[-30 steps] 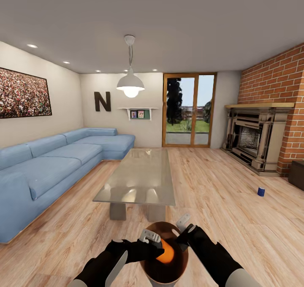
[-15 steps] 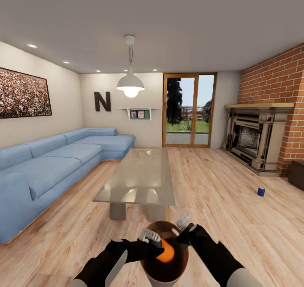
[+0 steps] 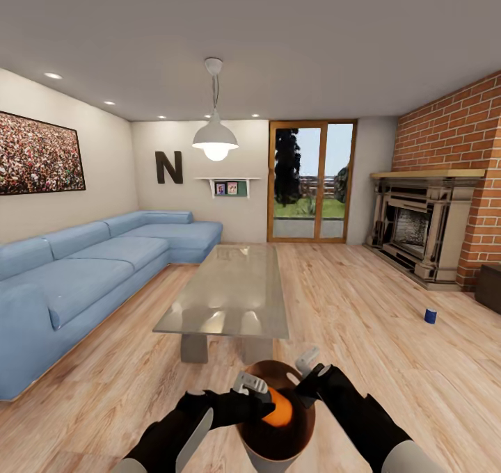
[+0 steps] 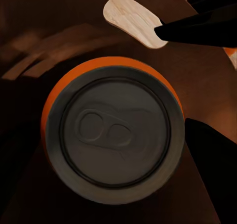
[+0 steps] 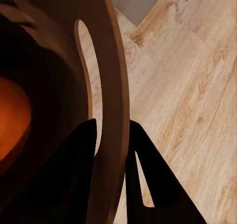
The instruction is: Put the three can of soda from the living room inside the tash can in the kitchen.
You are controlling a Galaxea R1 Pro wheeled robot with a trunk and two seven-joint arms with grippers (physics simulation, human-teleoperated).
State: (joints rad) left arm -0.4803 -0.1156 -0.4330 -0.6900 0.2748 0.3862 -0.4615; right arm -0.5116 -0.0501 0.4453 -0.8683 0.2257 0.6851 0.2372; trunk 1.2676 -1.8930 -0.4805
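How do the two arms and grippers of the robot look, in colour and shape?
Both arms are glossy black near the wrists and pale grey-white nearer the body. The left gripper and right gripper have black bases and long, tapering black fingers. No cables or markings are visible.

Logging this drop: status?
Right gripper shut on trash can rim. Left gripper holds orange can inside it. Blue can on floor.

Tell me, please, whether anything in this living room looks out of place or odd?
Yes: a blue can stands alone on the wood floor near the fireplace, far from the table. Close by, the bin sits in the living room, the right gripper on its rim, with an orange can inside.
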